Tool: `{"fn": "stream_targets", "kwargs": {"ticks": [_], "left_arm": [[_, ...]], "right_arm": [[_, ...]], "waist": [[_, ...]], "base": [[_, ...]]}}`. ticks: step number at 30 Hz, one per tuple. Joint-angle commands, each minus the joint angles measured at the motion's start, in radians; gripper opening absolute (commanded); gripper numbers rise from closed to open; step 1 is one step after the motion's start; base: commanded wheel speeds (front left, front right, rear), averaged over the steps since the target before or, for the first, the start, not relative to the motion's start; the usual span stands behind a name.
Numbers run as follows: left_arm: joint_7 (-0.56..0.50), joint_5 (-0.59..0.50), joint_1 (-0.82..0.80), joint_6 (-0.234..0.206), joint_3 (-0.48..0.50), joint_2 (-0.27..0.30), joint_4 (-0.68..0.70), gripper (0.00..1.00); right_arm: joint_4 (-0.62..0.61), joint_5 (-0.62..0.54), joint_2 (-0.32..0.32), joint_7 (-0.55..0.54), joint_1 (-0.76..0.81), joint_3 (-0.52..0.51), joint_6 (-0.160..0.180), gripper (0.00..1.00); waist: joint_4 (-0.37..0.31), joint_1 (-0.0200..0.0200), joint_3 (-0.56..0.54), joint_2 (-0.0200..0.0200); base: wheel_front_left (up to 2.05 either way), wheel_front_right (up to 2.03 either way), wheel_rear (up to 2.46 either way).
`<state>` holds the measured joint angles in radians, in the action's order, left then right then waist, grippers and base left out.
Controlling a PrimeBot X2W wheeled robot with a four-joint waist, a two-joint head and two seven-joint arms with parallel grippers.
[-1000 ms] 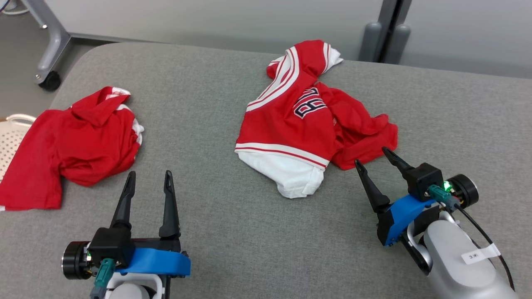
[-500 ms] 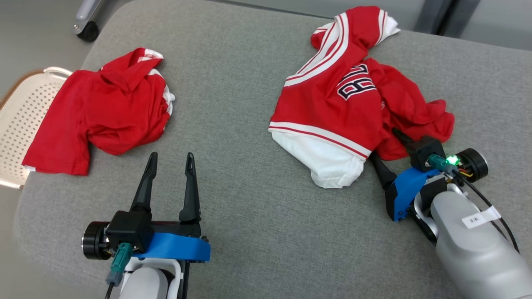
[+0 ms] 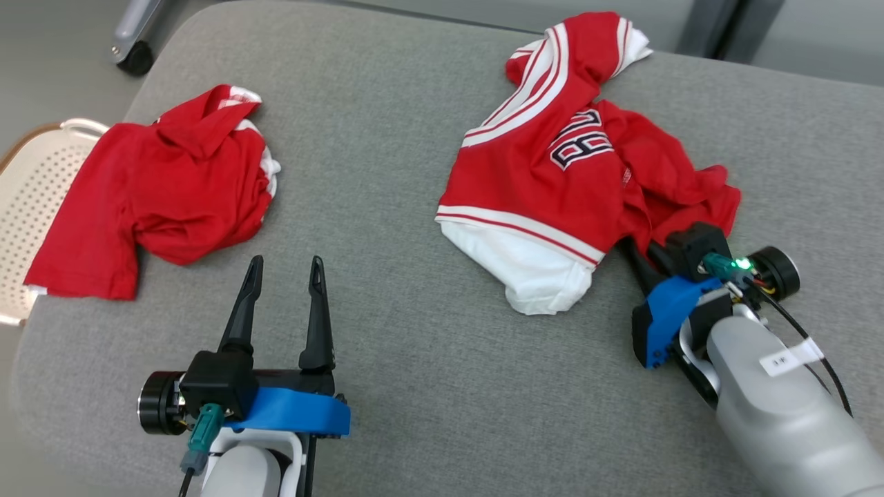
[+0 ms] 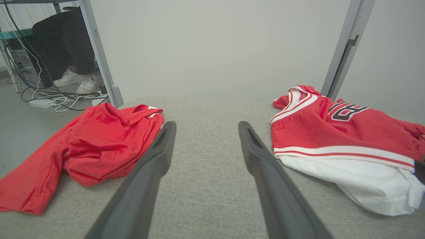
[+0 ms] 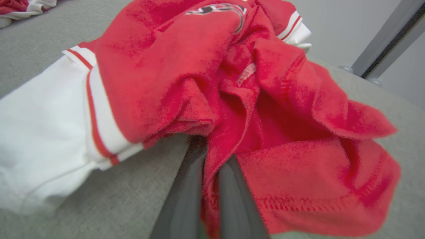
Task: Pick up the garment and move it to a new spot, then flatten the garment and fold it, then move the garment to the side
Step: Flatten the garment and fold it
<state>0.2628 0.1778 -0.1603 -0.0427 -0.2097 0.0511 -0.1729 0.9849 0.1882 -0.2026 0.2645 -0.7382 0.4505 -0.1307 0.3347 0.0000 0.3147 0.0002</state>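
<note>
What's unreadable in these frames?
- Right gripper tips: in the head view they are under the jersey's red fold. In the right wrist view cloth wraps them and the close-up is blurred.
- Jersey number: head view, creased and partly folded under.
- Shirt sleeve: left wrist view, cut off by the left edge.
- Basket: head view, cut off by the left edge, with the shirt lying over it.

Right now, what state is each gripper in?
Left gripper: open, holding nothing.
Right gripper: shut on the crumpled red-and-white numbered jersey.
</note>
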Motion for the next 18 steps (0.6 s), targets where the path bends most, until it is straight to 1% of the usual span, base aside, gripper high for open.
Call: {"fn": "stream_targets", "kwargs": {"ticks": [1,9,14,18], "left_arm": [[0.003,-0.006,0.008,0.005,0.007,-0.001,-0.005,1.0],[0.003,-0.032,0.05,0.026,0.048,-0.001,-0.02,1.0],[0.003,-0.043,0.079,0.041,0.065,-0.001,-0.026,1.0],[0.003,-0.048,0.099,0.047,0.077,-0.001,-0.028,1.0]], "right_arm": [[-0.025,0.015,-0.018,0.0,0.043,-0.002,0.0,0.0],[-0.232,0.052,-0.071,0.0,0.24,-0.033,0.0,0.0],[-0.344,0.076,-0.084,0.0,0.374,-0.061,0.0,0.0],[-0.44,0.085,-0.093,0.0,0.479,-0.087,0.0,0.0]], "waist": [[-0.025,0.0,-0.021,-0.0002],[-0.127,0.0,-0.111,-0.0002],[-0.178,0.0,-0.161,-0.0002],[-0.206,0.0,-0.187,-0.0002]], "base": [[0.0,0.0,0.0],[0.0,0.0,0.0],[0.0,0.0,0.0],[0.0,0.0,0.0]]}}
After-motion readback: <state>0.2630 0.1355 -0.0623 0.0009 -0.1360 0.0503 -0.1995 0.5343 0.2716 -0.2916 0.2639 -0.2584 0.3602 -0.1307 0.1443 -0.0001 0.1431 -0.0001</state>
